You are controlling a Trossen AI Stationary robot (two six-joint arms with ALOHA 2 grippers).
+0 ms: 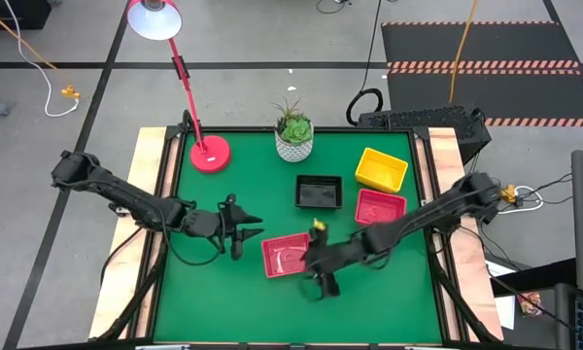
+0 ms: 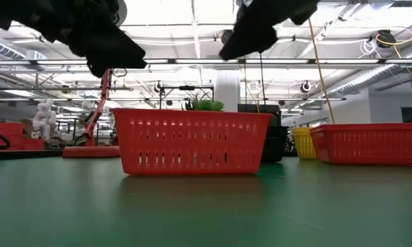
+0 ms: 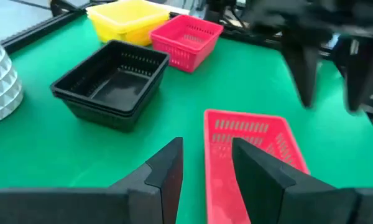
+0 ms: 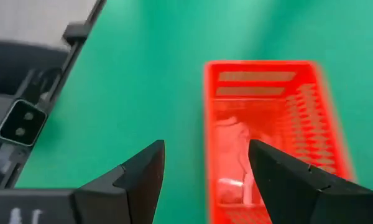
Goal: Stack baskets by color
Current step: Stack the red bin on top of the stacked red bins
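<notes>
Near red basket (image 3: 248, 155) cut off below.

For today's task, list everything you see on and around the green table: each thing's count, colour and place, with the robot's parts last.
red basket near the front: one, red, front centre of the table, between the two grippers
red basket at the right: one visible, red, right side, beside the yellow basket
yellow basket: one visible, yellow, back right
black baskets: a nested stack, black, centre
plant pot: one, white with a green plant, back centre
lamp: one, red, back left
table: one, green
left gripper: dark, left of the front red basket, jaws open
right gripper: dark, at the front red basket's right, jaws open
</notes>
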